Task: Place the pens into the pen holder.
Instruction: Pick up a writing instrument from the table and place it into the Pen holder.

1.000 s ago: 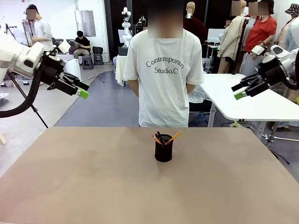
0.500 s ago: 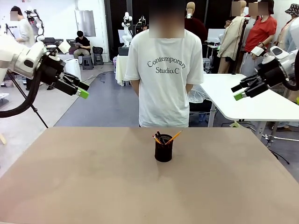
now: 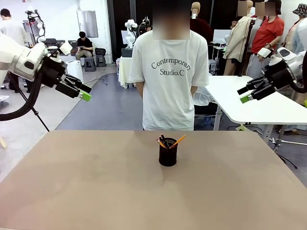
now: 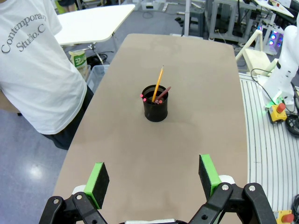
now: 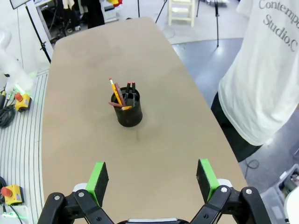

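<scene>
The pens (image 3: 167,141) are standing inside the pen holder (image 3: 168,156) at mid-counter (image 3: 72,191), just before the person (image 3: 169,76). Both the left gripper (image 3: 84,93) and right gripper (image 3: 244,95) are hanging high above, well apart from the holder, jaws released and empty. The pens are looking light, stiff and slick, best pinched mid-shaft.

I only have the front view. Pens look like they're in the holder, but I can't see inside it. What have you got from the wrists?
Observer: In the left wrist view, the yellow-orange pencil stands tilted in the pen holder, well above the rim.
Operator: And the marker?
Observer: The right wrist view shows two dark sticks with red tips inside the holder, beside the pencil.
Operator: Are the grippers carrying anything?
Observer: No. The left gripper and right gripper are both open, nothing between the pads, high above the table.
</scene>
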Motion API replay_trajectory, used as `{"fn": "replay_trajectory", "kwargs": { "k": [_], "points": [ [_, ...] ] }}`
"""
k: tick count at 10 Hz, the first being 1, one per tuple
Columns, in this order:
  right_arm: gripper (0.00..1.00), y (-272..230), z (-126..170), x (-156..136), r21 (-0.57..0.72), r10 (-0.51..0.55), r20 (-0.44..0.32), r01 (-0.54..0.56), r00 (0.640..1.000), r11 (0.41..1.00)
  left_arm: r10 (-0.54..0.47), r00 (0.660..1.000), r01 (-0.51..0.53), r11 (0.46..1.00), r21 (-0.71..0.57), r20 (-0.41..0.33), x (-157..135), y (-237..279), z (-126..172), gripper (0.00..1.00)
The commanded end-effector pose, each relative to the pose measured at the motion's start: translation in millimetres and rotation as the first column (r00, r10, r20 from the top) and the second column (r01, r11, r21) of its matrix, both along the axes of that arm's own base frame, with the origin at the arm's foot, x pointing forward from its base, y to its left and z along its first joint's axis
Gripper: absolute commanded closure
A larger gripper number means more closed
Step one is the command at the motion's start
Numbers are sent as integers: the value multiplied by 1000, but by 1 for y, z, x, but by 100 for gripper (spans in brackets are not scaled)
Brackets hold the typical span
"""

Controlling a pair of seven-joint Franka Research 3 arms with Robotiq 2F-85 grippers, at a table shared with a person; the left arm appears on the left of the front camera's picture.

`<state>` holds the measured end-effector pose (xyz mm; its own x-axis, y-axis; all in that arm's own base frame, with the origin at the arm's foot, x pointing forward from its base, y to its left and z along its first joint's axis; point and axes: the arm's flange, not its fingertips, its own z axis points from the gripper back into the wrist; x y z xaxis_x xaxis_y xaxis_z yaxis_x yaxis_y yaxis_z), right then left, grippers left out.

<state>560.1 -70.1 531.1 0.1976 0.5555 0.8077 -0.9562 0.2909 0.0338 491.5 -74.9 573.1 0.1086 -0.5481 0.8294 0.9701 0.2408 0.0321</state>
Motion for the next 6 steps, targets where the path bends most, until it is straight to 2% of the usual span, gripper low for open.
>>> {"fn": "replay_trajectory", "kwargs": {
  "k": [1,6],
  "points": [
    [0,1,0,-1,4,1,1,-1,1000,1000,3,1000,-3,1000,3,-1,0,2,0,0],
    [0,1,0,-1,4,1,1,-1,1000,1000,3,1000,-3,1000,3,-1,0,2,0,0]
  ]
}}
